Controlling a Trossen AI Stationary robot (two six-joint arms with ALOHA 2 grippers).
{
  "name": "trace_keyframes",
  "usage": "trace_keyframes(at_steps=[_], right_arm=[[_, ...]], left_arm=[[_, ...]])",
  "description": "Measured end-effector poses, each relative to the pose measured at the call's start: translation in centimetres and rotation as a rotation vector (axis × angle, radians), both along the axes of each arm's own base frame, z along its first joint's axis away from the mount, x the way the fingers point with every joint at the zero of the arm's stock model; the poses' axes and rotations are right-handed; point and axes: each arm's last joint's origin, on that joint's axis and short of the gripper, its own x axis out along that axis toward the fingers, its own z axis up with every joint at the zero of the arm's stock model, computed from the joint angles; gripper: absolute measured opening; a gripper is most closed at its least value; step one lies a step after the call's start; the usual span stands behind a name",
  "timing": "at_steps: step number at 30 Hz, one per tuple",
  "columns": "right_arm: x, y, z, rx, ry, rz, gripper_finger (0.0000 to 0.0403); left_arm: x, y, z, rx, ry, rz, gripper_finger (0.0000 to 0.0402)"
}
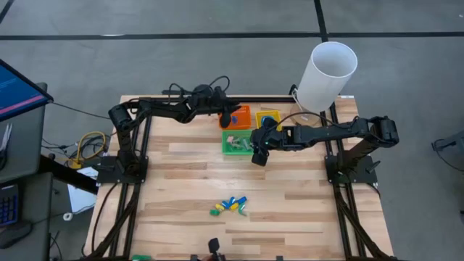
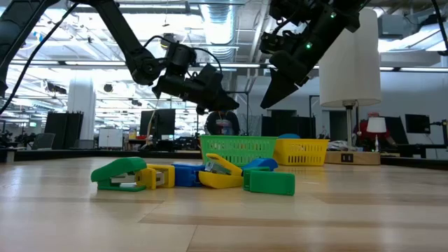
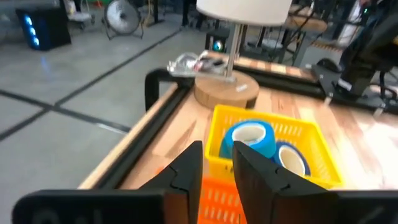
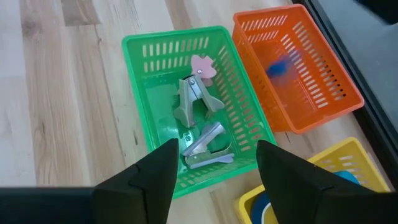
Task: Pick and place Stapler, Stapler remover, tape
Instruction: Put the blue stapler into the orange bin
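Three small baskets stand at the table's far side: orange [image 1: 243,112], yellow [image 1: 270,117] and green [image 1: 235,143]. Two blue rolls of tape [image 3: 249,138] [image 3: 292,158] lie in the yellow basket [image 3: 214,127]. Metal stapler removers [image 4: 196,99] [image 4: 208,148] lie in the green basket [image 4: 142,112]. A blurred blue thing [image 4: 278,67] shows inside the orange basket [image 4: 311,93]. A pile of small coloured staplers [image 1: 229,206] rests near the table's front. My left gripper [image 3: 217,165] hovers above the orange basket, slightly open, empty. My right gripper [image 4: 214,168] hangs open and empty over the green basket's near right corner.
A lamp with a tall white shade [image 1: 328,71] stands on a round wooden base [image 3: 227,90] at the far right corner, beside the yellow basket. Black frame rails [image 3: 155,84] run along the table's far edge. Bare wood lies between the baskets and the stapler pile [image 2: 196,175].
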Motion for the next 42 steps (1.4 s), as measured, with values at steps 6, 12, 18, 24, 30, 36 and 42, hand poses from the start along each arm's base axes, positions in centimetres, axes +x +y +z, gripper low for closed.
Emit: trace_keyframes(at_steps=[6,12,18,24,30,36,42], right_arm=[[0.0,0.0,0.0,0.0,0.0,0.0,0.0208],[0.1,0.4,-0.1,0.062,-0.003,0.058,0.0209],[0.8,3.8,-1.1,0.24,-0.018,0.349,0.0196],[1.8,7.6,-4.7,0.203,-0.005,0.53,0.0182],[3.2,10.8,-6.0,0.196,-0.083,0.625,0.0162],[3.2,11.6,-6.2,0.246,-0.065,0.593,0.0149],[3.1,12.6,-8.6,0.251,0.02,0.607,0.0138]], left_arm=[[0.0,0.0,-0.1,-0.003,0.018,0.001,0.0094],[0.2,-1.0,0.4,-0.022,0.039,-0.039,0.0113],[-0.7,-6.3,2.8,-0.019,0.074,-0.297,0.0117],[-4.5,-14.4,4.0,0.02,0.019,-0.478,0.0118],[-8.1,-20.9,2.0,-0.017,-0.166,-0.512,0.0118],[-9.7,-23.9,-0.3,0.039,-0.23,-0.38,0.0118],[-9.2,-25.3,-2.2,-0.041,-0.178,-0.381,0.0118]])
